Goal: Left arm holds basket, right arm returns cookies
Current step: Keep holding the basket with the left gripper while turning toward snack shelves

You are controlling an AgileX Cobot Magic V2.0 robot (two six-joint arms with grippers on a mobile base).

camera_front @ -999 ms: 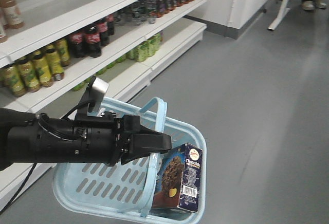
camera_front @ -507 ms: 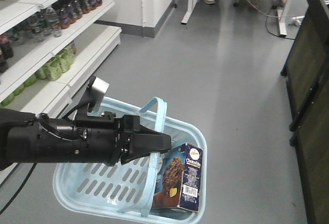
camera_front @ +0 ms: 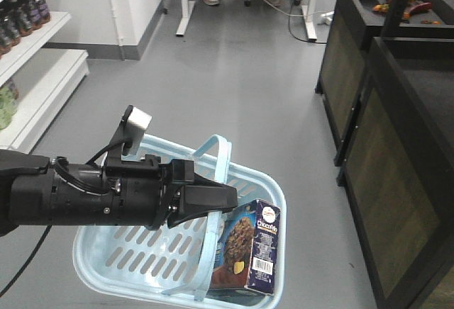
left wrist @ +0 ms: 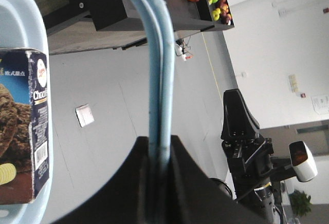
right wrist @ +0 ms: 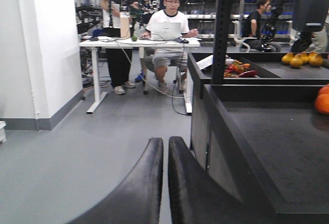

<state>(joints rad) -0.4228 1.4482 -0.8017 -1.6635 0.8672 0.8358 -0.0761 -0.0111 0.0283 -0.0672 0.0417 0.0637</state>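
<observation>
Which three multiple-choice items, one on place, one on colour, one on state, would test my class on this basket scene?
1. Where is the cookie box? A in the basket; B on the floor; C on a shelf.
2. What colour is the basket? A red; B light blue; C green.
3. The left gripper is: A open in the air; B shut on the basket handle; C shut on the cookie box.
Answers: 1 A, it stands upright inside the basket's rim. 2 B, its slotted walls are pale blue. 3 B, the left wrist view shows it clamped round the handle.
</observation>
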